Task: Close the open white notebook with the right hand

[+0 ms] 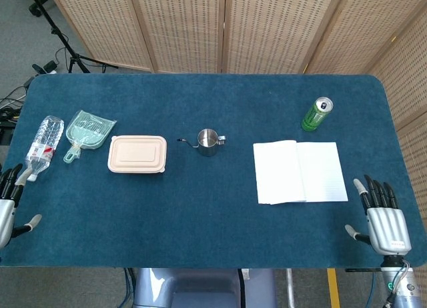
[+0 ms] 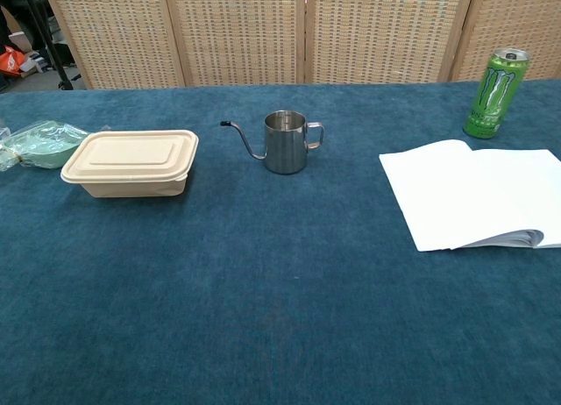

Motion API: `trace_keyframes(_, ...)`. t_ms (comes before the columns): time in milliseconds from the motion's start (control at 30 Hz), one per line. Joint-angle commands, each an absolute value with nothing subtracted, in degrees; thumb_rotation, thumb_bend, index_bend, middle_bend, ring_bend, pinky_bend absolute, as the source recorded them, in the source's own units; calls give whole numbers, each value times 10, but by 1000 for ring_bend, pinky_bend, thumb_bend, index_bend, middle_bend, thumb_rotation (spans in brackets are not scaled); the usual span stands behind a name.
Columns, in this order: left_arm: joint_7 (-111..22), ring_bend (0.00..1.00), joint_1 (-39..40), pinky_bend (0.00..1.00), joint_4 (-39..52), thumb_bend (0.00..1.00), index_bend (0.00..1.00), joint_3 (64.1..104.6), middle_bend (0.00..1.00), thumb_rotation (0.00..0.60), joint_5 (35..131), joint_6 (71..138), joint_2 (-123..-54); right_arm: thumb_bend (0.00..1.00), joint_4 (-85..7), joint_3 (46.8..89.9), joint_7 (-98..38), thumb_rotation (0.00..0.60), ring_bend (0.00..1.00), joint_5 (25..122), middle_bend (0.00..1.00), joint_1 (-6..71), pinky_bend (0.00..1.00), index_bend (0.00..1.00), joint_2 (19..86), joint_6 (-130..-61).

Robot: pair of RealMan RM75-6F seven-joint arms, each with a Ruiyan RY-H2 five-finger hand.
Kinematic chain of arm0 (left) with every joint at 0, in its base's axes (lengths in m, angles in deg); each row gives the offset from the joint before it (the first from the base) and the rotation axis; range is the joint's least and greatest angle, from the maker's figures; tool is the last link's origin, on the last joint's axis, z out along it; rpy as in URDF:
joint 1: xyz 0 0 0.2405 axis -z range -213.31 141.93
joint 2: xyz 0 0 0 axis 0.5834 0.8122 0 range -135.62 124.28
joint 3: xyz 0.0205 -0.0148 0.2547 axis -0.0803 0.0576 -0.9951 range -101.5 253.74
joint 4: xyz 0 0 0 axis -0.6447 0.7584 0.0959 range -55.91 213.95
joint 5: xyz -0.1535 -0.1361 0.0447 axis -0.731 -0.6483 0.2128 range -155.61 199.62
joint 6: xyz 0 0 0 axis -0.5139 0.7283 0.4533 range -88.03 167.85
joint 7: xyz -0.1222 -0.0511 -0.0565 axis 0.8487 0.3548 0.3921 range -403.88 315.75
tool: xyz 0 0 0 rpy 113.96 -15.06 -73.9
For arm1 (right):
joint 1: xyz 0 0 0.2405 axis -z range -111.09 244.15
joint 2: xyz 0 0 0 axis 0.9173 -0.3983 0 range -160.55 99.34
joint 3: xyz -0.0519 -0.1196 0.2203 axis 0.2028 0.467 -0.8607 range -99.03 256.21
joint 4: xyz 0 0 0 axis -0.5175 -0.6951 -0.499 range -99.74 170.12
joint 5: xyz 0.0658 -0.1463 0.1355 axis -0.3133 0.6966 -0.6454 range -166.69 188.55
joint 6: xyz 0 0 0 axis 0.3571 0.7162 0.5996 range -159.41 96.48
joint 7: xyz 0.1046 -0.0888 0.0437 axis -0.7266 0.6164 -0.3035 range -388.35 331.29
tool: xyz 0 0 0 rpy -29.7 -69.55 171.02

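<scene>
The white notebook (image 1: 300, 172) lies open and flat on the blue table, right of centre; the chest view shows its pages (image 2: 478, 201) at the right edge. My right hand (image 1: 380, 216) hovers at the table's front right corner, fingers spread and holding nothing, a short way in front and to the right of the notebook. My left hand (image 1: 8, 208) sits at the front left edge, partly cut off, fingers apart and empty. Neither hand appears in the chest view.
A green can (image 1: 316, 115) stands behind the notebook. A small steel pitcher (image 1: 207, 142) sits mid-table, a beige lidded box (image 1: 137, 154) left of it, then a green dustpan (image 1: 88, 132) and a lying plastic bottle (image 1: 44, 143). Wicker screens stand behind the table.
</scene>
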State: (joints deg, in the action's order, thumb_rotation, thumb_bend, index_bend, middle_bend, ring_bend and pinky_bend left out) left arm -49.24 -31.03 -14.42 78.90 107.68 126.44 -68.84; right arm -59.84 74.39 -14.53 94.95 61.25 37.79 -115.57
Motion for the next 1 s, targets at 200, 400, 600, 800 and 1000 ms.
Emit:
trace_keyframes(200, -482, 0, -311, 0, -143, 174, 0, 788, 0, 600, 1079, 1265, -686, 105, -602, 727, -101, 600, 0, 952, 0, 588, 0, 0, 409, -1146)
trace_keyframes(400, -480, 0, -308, 0, -141, 174, 0, 787, 0, 600, 1081, 1260, -687, 93, -585, 719, -62, 600, 0, 953, 0, 566, 0, 0, 447, -1134)
trace_keyframes(600, -481, 0, -304, 0, -139, 174, 0, 787, 0, 600, 1077, 1250, -689, 94, -563, 712, -58, 600, 0, 949, 0, 550, 0, 0, 481, -1124)
trace_keyframes(800, -488, 0, -301, 0, -141, 174, 0, 786, 0, 600, 1076, 1244, -691, 93, -545, 711, -42, 600, 0, 942, 0, 536, 0, 0, 517, -1110)
trace_keyframes(1000, -486, 0, -301, 0, -140, 174, 0, 786, 0, 600, 1075, 1245, -691, 96, -539, 714, -35, 600, 0, 931, 0, 530, 0, 0, 539, -1099)
